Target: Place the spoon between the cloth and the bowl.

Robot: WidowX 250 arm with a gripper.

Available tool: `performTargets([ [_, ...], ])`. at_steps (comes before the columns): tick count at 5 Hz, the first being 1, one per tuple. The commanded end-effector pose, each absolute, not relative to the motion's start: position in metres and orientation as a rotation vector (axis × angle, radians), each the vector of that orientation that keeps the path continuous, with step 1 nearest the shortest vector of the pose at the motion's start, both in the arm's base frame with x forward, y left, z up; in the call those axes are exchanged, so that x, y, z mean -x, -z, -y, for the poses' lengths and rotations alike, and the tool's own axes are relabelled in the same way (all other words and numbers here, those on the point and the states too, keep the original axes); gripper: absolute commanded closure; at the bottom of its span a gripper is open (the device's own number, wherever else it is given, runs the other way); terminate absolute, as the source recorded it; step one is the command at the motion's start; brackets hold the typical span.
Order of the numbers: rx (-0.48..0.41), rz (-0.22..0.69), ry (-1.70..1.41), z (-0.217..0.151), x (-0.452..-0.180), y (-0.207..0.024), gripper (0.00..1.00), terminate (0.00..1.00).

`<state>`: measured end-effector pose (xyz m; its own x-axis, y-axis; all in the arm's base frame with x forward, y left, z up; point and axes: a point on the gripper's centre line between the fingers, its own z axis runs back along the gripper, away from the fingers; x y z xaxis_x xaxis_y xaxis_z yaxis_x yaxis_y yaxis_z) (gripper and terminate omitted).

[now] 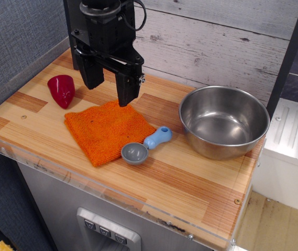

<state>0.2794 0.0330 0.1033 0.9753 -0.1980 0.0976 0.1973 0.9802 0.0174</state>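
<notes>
A wooden counter (201, 183) of striped light and reddish planks is shown beneath a black gripper (107, 89), whose jaws are spread wide and empty above the cloth's far edge. The large, shiny stainless-steel bowl (224, 121) is set at right; the square orange knitted cloth (107, 130) lies at left. Between them the stubby plastic spoon (146, 146) is seen, its grey scoop just touching the cloth's edge. If the gripper is lowered carelessly, the cloth could be snagged and the spoon dragged. A small dark red cup-like object (62, 90) sits apart.
</notes>
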Motion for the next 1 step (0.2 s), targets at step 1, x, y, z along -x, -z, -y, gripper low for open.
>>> performTargets([
  [1, -0.022, 0.147, 0.193, -0.0353, -0.2762, -0.1170, 0.00, 1.00],
])
